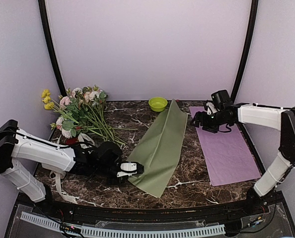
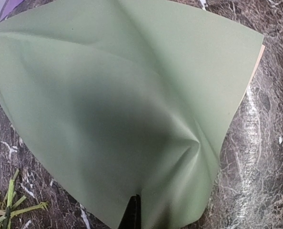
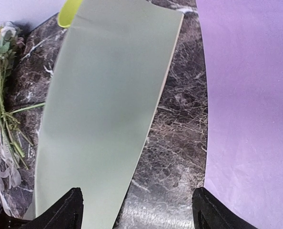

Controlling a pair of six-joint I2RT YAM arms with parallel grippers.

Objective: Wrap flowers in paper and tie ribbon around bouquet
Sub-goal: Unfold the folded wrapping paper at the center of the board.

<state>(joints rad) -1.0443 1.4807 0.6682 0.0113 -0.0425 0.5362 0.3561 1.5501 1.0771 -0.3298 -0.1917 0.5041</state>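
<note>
Unlike the top view, the left wrist view shows a peach-tan sheet [image 2: 261, 52] peeking beneath the creased sage-green paper sheet [image 1: 160, 144]. The left pincer [image 1: 133, 168] is clamped on that paper's near corner. The right pincer [image 3: 136, 214] gapes empty, with the paper ahead of it and to its left.

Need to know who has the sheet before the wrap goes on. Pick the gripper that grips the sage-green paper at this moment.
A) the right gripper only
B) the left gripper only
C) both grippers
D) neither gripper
B: the left gripper is shut on the near corner of the paper, which puckers at its fingertips in the left wrist view, while the right gripper stands open with nothing between its fingers.
</note>
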